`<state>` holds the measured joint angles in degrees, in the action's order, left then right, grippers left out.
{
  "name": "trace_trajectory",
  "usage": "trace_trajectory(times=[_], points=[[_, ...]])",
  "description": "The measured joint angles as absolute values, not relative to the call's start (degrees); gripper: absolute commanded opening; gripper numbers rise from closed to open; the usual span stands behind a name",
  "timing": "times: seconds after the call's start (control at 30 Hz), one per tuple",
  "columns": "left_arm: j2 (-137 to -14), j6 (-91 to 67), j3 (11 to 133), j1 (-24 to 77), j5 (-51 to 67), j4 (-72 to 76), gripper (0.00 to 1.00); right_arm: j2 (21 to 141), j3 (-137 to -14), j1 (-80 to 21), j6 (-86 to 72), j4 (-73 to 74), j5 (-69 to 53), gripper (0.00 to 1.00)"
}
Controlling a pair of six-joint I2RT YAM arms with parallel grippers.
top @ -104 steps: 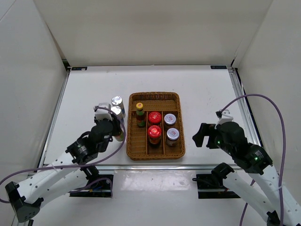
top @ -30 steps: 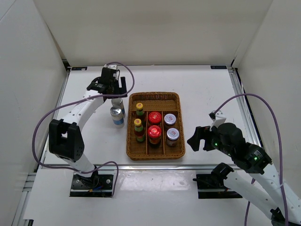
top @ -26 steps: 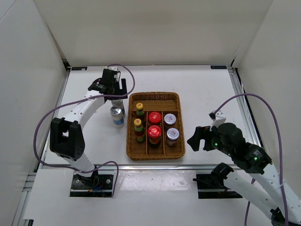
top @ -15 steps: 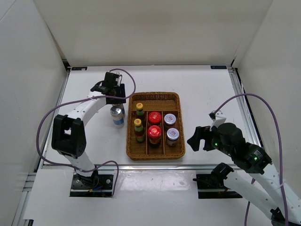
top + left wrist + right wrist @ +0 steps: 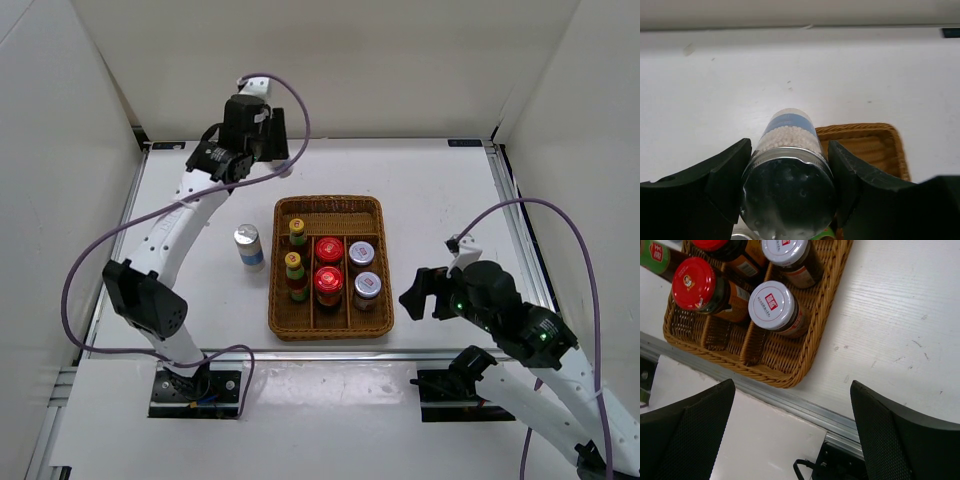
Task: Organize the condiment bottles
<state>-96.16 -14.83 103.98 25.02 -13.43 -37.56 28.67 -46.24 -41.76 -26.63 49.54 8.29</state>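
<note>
White walls [image 5: 330, 60] enclose a white table [image 5: 430, 180] — evenly lit, metal rail [image 5: 330, 351] at front.

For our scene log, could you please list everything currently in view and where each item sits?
wicker tray: one, brown, table centre.
slim bottles: two, yellow-green caps, tray's left column.
red-lidded jars: two, middle column.
grey-lidded jars: two, right column.
silver-capped bottles: two; one standing left of the tray, one gripped aloft.
table: one, white.
left claw: black, high over the far left, shut on a silver-capped bottle.
right claw: black, open, empty, right of the tray.
</note>
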Motion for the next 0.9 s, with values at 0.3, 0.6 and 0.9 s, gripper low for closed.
trace_trajectory(times=[0.3, 0.6, 0.9], points=[[-102.63, -12.32, 107.2, 36.8, -9.8, -33.78, 0.31, 19.27, -46.17, -42.17, -28.23, 49.98, 12.99, 0.99], [-114.54, -11.0, 107.94, 45.19, -7.66, -33.21, 0.34, 19.99, -45.93, -42.89, -28.42, 50.04, 13.87, 0.99], [-117.25, -10.5, 108.81, 45.04, -8.03, -31.07, 0.56, 19.94, -45.93, -43.9, -28.73, 50.04, 14.17, 0.99]])
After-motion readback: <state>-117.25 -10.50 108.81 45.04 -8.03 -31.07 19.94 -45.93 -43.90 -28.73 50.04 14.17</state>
